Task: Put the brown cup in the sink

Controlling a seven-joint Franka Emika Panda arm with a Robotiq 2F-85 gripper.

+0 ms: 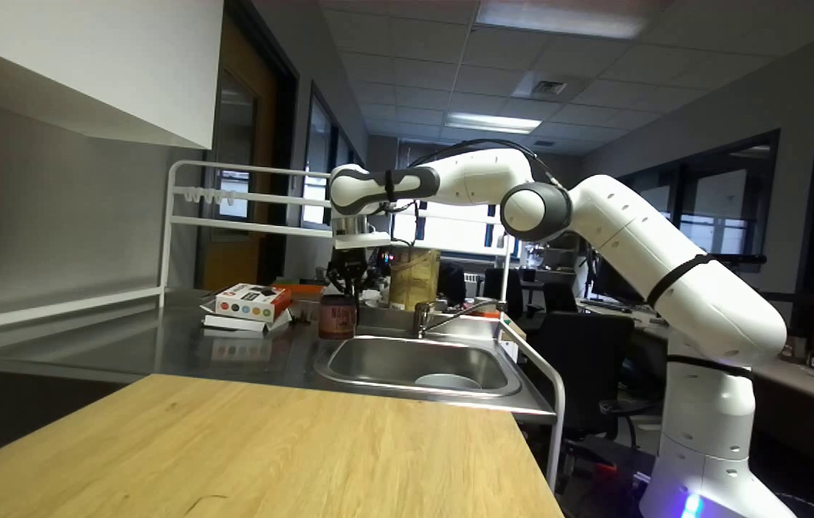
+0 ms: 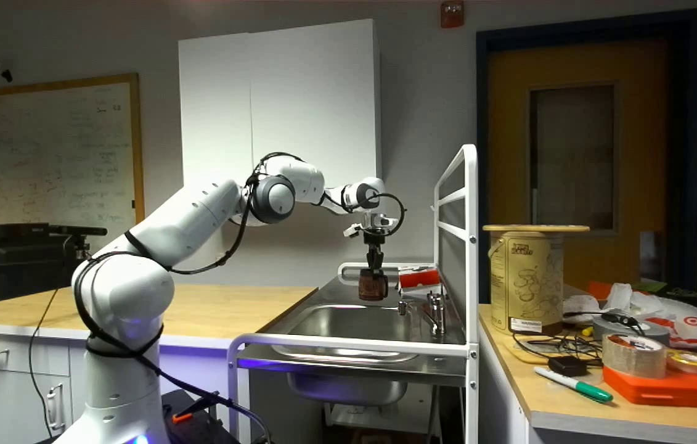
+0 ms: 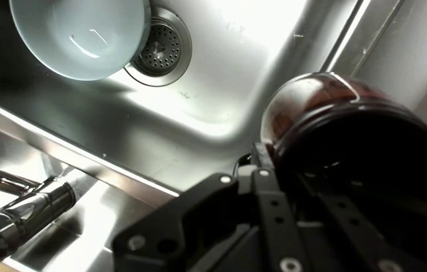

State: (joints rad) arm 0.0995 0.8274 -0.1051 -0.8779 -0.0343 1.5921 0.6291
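The brown cup is a reddish-brown mug with lettering and a dark inside; it shows in both exterior views (image 1: 337, 318) (image 2: 373, 285) and at the right of the wrist view (image 3: 311, 94). My gripper (image 1: 349, 288) points down at the cup's rim, also in an exterior view (image 2: 374, 264). In the wrist view the gripper (image 3: 283, 164) has one finger outside the cup wall and the other inside, shut on the wall. The cup hangs roughly upright by the edge of the steel sink (image 1: 371, 360), which also shows in the wrist view (image 3: 213, 94).
A pale bowl (image 3: 81, 41) lies in the sink beside the drain (image 3: 160, 49). The faucet (image 1: 422, 318) stands at the sink's edge. A red-and-white box (image 1: 252, 302) lies on the metal counter. White rack bars (image 2: 471, 246) border the counter. A wooden tabletop (image 1: 270, 446) adjoins it.
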